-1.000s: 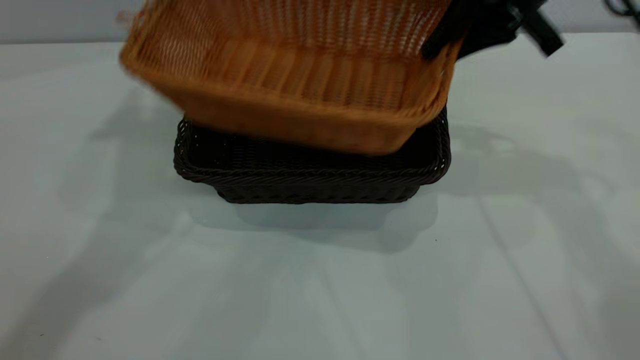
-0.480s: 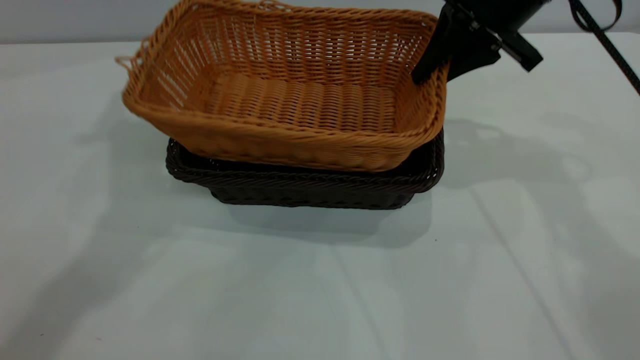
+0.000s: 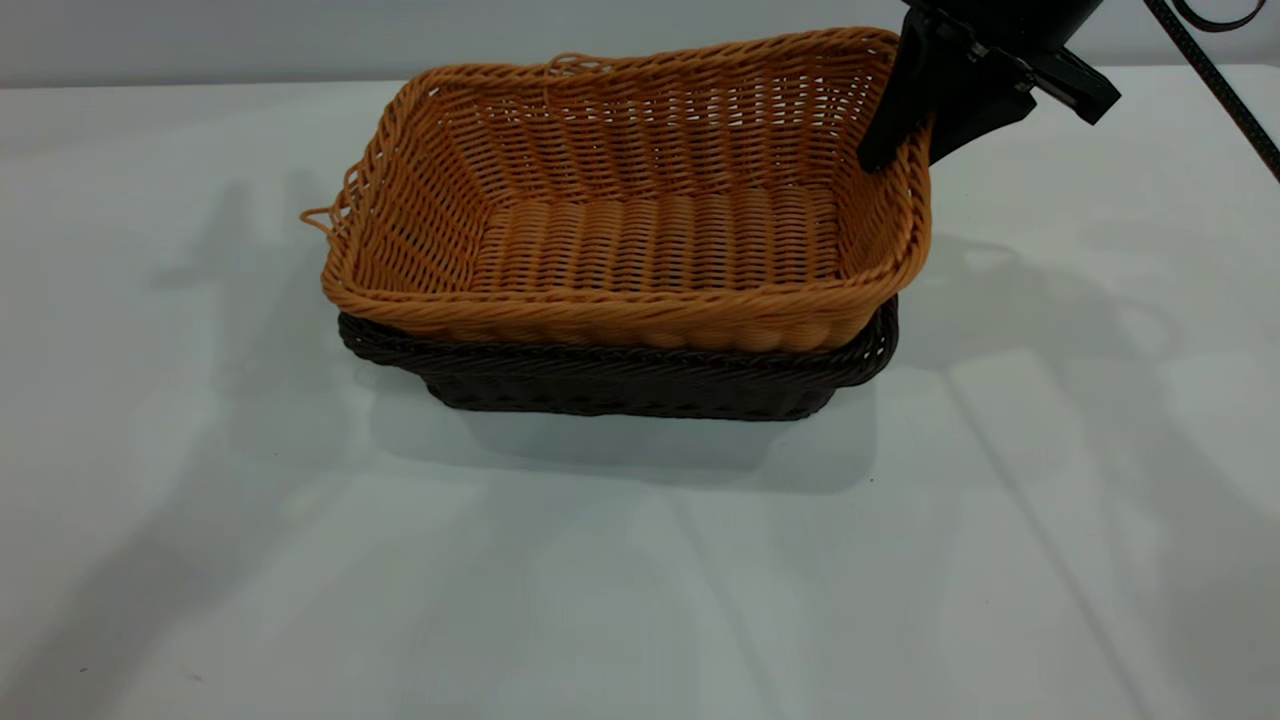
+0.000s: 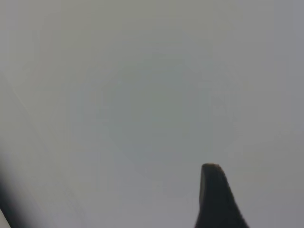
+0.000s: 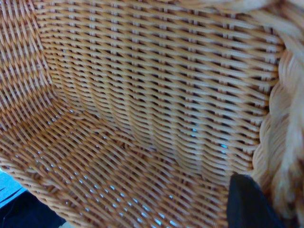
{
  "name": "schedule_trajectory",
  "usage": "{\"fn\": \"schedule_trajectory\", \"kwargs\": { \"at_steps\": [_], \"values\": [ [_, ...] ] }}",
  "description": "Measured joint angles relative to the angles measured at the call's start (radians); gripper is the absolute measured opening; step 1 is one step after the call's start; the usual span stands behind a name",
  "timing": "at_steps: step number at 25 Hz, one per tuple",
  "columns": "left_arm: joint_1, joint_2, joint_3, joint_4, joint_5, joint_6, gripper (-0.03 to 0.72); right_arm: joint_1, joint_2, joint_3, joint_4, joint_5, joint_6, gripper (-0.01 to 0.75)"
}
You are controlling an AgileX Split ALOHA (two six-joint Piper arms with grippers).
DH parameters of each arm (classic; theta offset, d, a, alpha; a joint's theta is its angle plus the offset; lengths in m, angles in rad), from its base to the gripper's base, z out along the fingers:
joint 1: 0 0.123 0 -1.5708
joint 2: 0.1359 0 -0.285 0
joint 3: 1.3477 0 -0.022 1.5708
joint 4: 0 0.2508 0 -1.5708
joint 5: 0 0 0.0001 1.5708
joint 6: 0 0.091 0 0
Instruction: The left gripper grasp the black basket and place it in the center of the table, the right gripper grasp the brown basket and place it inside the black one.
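Note:
The black basket (image 3: 620, 385) stands on the table (image 3: 640, 600) near its middle. The brown basket (image 3: 640, 240) sits nested in it, its braided rim standing above the black rim and its right end a little higher. My right gripper (image 3: 905, 150) is shut on the brown basket's right rim, one finger inside the wall and one outside. In the right wrist view the inner finger (image 5: 247, 204) lies against the woven wall (image 5: 142, 95). My left gripper (image 4: 109, 204) is out of the exterior view; its wrist view shows it open and empty facing a blank pale wall.
A loose strand loop (image 3: 320, 218) sticks out from the brown basket's left end. The right arm's cable (image 3: 1215, 85) hangs at the far right. Bare table surface lies in front of and to both sides of the baskets.
The brown basket came down from above the black basket, levelled out and settled into it, shifting a little right. The right gripper stayed shut on its rim.

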Motion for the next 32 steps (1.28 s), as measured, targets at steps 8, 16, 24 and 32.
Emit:
{"fn": "schedule_trajectory", "kwargs": {
  "at_steps": [8, 16, 24, 32],
  "values": [
    [0.0, 0.0, 0.0, 0.0, 0.0, 0.0, 0.395, 0.019, 0.0, -0.007, 0.001, -0.045, 0.0, 0.435],
    [0.0, 0.0, 0.0, 0.0, 0.0, 0.0, 0.395, 0.019, 0.0, -0.116, -0.054, 0.057, -0.004, 0.595],
    [0.0, 0.0, 0.0, 0.0, 0.042, 0.0, 0.395, 0.019, 0.0, -0.243, -0.131, 0.211, 0.058, 0.569],
    [0.001, -0.038, 0.0, -0.062, 0.578, 0.003, 0.395, 0.019, -0.091, -0.365, -0.134, 0.225, 0.108, 0.565]
  ]
}}
